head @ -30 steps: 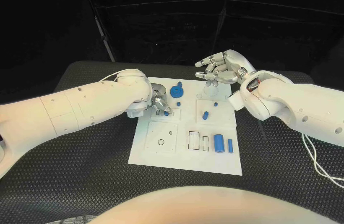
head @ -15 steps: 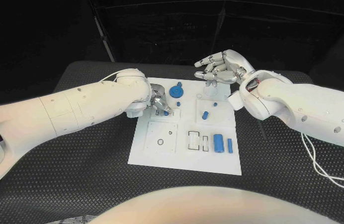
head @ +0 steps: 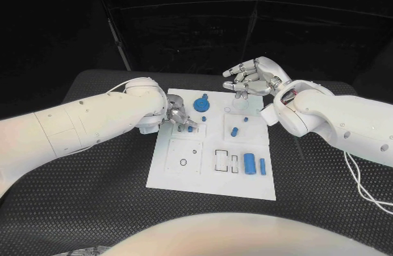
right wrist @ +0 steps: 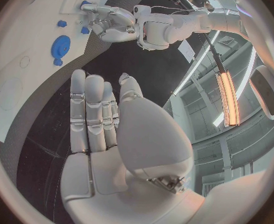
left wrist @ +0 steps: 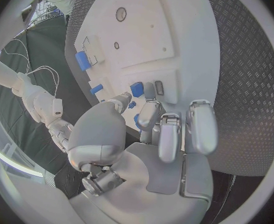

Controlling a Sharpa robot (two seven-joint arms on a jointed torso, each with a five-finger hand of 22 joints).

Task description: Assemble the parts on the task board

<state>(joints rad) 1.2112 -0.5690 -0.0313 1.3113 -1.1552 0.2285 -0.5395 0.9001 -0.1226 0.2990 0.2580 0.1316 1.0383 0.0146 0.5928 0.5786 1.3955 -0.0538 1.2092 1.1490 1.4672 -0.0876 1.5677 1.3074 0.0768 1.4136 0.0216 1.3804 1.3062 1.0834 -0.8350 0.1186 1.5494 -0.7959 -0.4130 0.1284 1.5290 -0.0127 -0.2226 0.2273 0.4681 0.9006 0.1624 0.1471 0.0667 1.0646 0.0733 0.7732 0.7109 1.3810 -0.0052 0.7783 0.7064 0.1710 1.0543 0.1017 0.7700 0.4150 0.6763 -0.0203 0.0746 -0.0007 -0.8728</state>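
Observation:
The white task board (head: 190, 173) lies mid-table. My left hand (head: 179, 117) reaches down at the board's far left, where thumb and a finger hover just over a small blue part (head: 190, 129) standing on a square plate; the left wrist view shows this part (left wrist: 137, 88) ahead of the fingertips. Just beyond it a blue gear (head: 202, 104) lies on the board. My right hand (head: 252, 79) hovers above the board's far edge with its fingers apart, holding nothing. In the right wrist view the right hand (right wrist: 106, 119) is bare, and the gear (right wrist: 60, 46) and left hand (right wrist: 109, 22) lie beyond it.
More blue parts rest on the board: a short peg (head: 234, 132), a tiny piece (head: 246, 119), a thick cylinder (head: 250, 163) and a thin pin (head: 263, 165) at the right. Rectangular slots (head: 222, 160) and round holes (head: 183, 163) sit near the middle. Black ribbed matting (head: 98, 188) surrounds the board.
My left arm and hand have shifted slightly. The right hand has stayed where it was.

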